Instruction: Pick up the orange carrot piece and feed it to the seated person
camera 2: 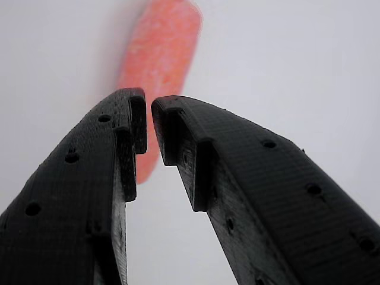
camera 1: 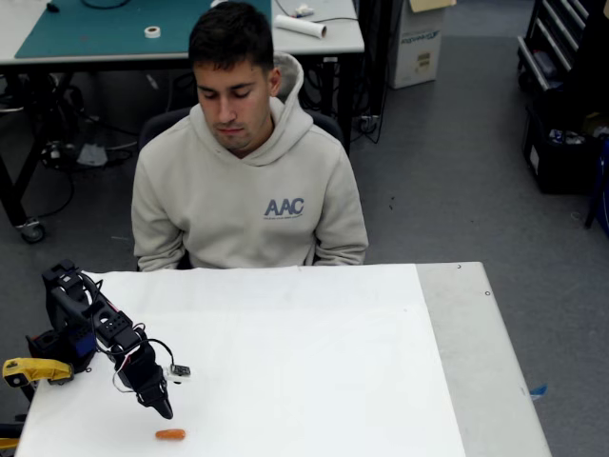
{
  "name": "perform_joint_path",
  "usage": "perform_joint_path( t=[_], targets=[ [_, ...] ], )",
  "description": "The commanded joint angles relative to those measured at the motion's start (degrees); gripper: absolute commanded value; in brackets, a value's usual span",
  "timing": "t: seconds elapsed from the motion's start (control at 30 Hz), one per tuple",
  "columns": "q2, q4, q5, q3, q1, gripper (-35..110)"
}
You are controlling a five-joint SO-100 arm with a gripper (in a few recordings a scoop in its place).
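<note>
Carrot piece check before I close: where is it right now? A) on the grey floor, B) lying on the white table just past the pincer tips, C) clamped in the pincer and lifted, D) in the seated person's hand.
B: the carrot piece lies flat on the white table just beyond the pincer, whose fingertips sit nearly together with nothing between them.

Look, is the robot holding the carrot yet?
No, the carrot piece lies on the white table, just beyond the end effector.
</note>
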Motion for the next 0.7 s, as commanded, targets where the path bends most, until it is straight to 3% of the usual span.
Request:
perform_joint_path(
  t=[0.0, 0.37, 0.67],
  targets=[
    [4.8, 0.0, -0.6, -5.4, 0.9, -2],
    [4.0, 0.0, 6.1, -5.0, 1.1, 22],
    [-2.7, 0.1, 9.0, -6.1, 1.2, 23]
  ],
)
